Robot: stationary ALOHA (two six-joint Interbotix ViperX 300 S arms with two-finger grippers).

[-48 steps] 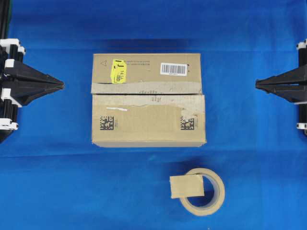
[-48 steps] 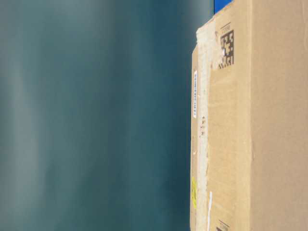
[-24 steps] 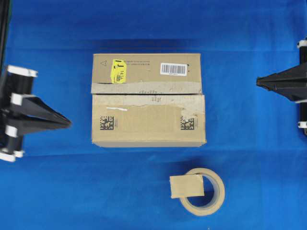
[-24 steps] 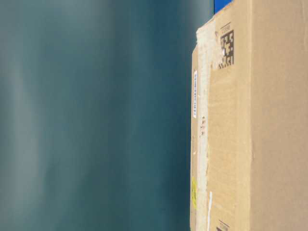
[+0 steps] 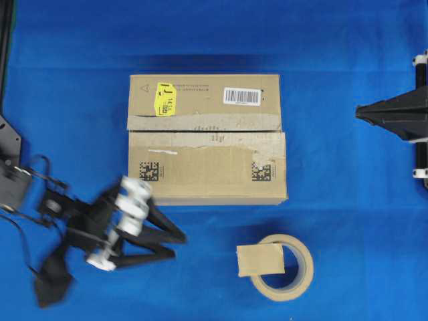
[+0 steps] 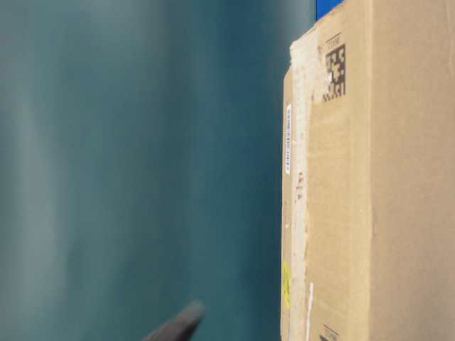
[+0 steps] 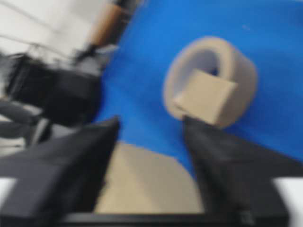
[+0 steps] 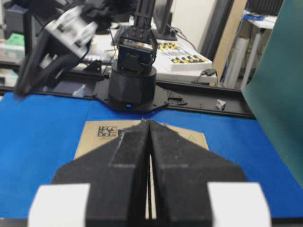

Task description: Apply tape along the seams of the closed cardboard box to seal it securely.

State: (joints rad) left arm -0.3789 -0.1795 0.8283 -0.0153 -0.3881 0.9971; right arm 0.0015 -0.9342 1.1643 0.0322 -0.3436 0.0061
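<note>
Left gripper (image 5: 175, 244) open, empty, just below cardboard box (image 5: 206, 139) lower-left corner. Right gripper (image 5: 359, 114) closed, empty, right of box. Tape (image 5: 260, 259) on tape roll (image 5: 294, 284), below box.

Overhead downward, table-level close, both showing cardboard box (image 5: 206, 138)

A blue cloth (image 5: 348, 60) covers the table; a teal backdrop (image 6: 128, 156) stands behind.
</note>
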